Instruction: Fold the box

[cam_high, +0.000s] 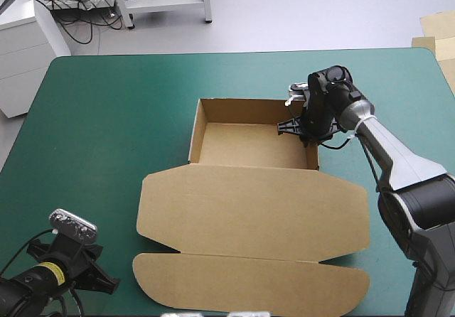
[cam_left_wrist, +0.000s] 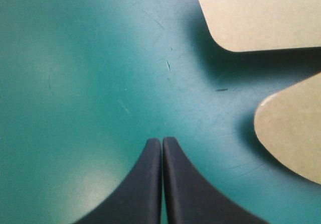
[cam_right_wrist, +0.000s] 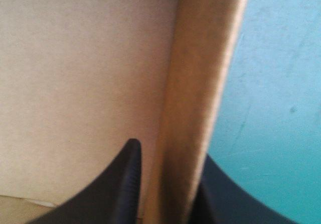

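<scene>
Box [cam_high: 254,196] sits about mid-counter [cam_high: 106,118], already half formed: the far part stands as an open tray [cam_high: 249,145] with its walls raised, while the lid [cam_high: 254,221] lies flat toward the near edge, its rounded tuck flap [cam_high: 249,283] flat beyond it; the right claw [cam_high: 307,133] straddles the tray's right wall [cam_high: 317,153] near the far corner, one black finger inside the tray and the other outside over the teal-green cover, so it is nearly closed with the board between, not yet pinched; from the right wrist view that wall runs straight up out of the grip, and I judge the hold is meant to shift the box; the left claw [cam_left_wrist: 162,141] is closed on nothing, its fingers meeting in a point above bare cover near the counter's near left corner, just beside the notch where lid and flap round off; it looks parked clear of the board, leaving the lid free; shifting the box seems the step in hand
</scene>
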Robot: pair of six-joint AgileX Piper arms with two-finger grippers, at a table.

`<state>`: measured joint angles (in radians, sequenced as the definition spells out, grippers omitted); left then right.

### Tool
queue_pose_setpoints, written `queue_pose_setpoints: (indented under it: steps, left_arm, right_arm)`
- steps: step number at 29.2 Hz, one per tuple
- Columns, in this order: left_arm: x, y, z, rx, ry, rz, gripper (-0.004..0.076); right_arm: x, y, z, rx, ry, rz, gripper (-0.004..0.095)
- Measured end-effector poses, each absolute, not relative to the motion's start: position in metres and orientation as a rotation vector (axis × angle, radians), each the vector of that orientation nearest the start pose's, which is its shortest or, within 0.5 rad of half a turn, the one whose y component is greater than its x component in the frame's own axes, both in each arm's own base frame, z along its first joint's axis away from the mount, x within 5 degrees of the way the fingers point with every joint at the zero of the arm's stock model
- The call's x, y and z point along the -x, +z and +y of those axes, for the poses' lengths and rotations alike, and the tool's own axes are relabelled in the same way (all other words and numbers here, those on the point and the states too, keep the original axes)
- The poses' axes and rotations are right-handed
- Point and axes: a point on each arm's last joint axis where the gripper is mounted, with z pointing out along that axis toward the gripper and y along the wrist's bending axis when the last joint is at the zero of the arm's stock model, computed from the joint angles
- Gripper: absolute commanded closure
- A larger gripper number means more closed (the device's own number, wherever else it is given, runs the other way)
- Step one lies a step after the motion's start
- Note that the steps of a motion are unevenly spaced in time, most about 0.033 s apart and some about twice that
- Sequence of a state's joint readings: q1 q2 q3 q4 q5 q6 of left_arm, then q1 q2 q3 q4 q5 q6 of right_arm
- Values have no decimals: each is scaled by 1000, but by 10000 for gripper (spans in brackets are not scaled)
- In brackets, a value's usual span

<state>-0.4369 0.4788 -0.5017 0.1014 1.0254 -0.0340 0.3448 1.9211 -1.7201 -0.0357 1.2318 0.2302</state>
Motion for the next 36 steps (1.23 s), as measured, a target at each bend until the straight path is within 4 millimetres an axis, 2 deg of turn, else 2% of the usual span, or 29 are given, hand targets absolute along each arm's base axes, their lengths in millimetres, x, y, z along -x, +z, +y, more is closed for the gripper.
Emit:
queue_pose_setpoints:
  steps: [14, 18, 20, 22, 27, 33, 36]
  left_arm:
    - [-66, 265, -22, -528, -69, 2423, 734]
    - [-66, 265, -22, -528, -69, 2423, 734]
    - [-66, 265, -22, -528, -69, 2423, 734]
    - [-66, 265, -22, -528, -69, 2423, 734]
    - [-66, 265, -22, -528, -69, 2423, 734]
    - [-66, 265, -22, -528, -69, 2423, 734]
    - [-66, 265, -22, -528, -69, 2423, 734]
  right_arm:
    - [-384, 280, 132, 139, 27, 2893, 928]
    - [-388, 285, 122, 97, 27, 2886, 928]
    - [-392, 292, 104, 43, 20, 2871, 928]
    - [-395, 302, 77, -28, 1, 2844, 928]
    - [-390, 329, -6, -234, -82, 2764, 928]
    - [-371, 336, -112, -533, -167, 2716, 928]
    - [-355, 336, -155, -675, -207, 2694, 928]
